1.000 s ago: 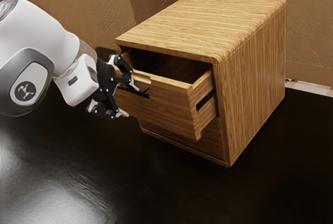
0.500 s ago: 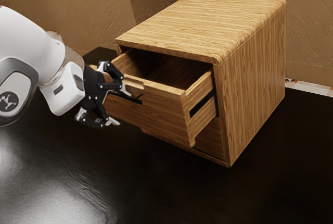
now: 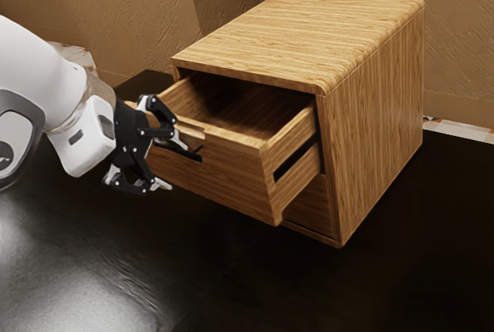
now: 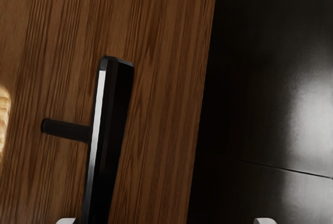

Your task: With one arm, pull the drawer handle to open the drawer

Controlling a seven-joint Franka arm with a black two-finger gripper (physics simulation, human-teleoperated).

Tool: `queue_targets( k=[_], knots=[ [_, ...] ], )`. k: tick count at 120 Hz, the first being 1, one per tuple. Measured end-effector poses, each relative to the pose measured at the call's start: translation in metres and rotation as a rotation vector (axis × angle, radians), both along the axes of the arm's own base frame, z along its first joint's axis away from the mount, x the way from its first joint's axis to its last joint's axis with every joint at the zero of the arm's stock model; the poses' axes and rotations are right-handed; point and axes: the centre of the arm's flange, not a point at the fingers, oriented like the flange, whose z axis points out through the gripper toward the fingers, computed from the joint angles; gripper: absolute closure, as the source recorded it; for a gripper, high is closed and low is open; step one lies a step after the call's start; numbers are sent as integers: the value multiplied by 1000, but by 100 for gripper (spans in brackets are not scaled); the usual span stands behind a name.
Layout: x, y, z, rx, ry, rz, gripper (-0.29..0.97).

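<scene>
Reaching from the exterior view's left, the arm [image 3: 48,108] is holding its tool [image 3: 171,166], fingers spread apart, at the black handle [image 3: 191,155]; the drawer [image 3: 231,174] is standing well out of the wooden cabinet [image 3: 309,38] on the dark table [image 3: 231,286].

our exterior camera stands off to one side, raised, looking down across the dark bench [image 3: 231,286] at the whole cabinet [image 3: 347,77] from a middling distance. our wrist camera sits very near the drawer front [image 4: 156,52], facing it. both views share that front and its black handle [image 4: 106,140].
</scene>
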Motion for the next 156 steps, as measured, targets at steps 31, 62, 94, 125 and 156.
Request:
queue_targets(
  k=[31,62,94,125,156],
  knots=[
    [-12,1,5,-4,-1,0,33],
    [-29,-2,3,-8,12,-5,29],
    [-55,0,4,-18,13,-8,29],
    [-80,1,3,-23,11,-13,29],
    [-99,4,5,-28,8,-12,30]
  ],
)
